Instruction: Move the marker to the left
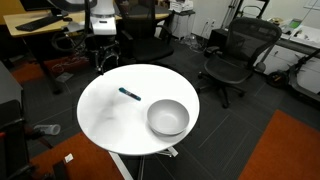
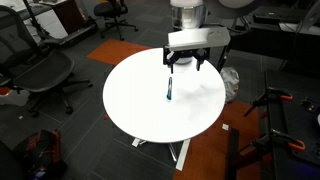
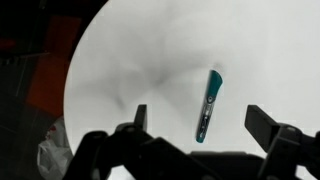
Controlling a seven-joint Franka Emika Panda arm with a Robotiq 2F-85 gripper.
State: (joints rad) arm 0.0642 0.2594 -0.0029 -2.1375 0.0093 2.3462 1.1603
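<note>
The marker (image 1: 129, 94) is a short dark pen with a teal-blue part, lying flat on the round white table (image 1: 105, 120). It also shows in an exterior view (image 2: 170, 90) and in the wrist view (image 3: 209, 105). My gripper (image 2: 186, 66) hangs over the table's edge nearest the robot base, above the marker and not touching it. In the wrist view my gripper (image 3: 200, 125) is open and empty, and the marker's lower end lies between the two dark fingers.
A white bowl (image 1: 168, 117) stands on the table, apart from the marker. Black office chairs (image 1: 235, 55) and desks surround the table. A chair (image 2: 40, 75) stands beside it on grey and orange carpet.
</note>
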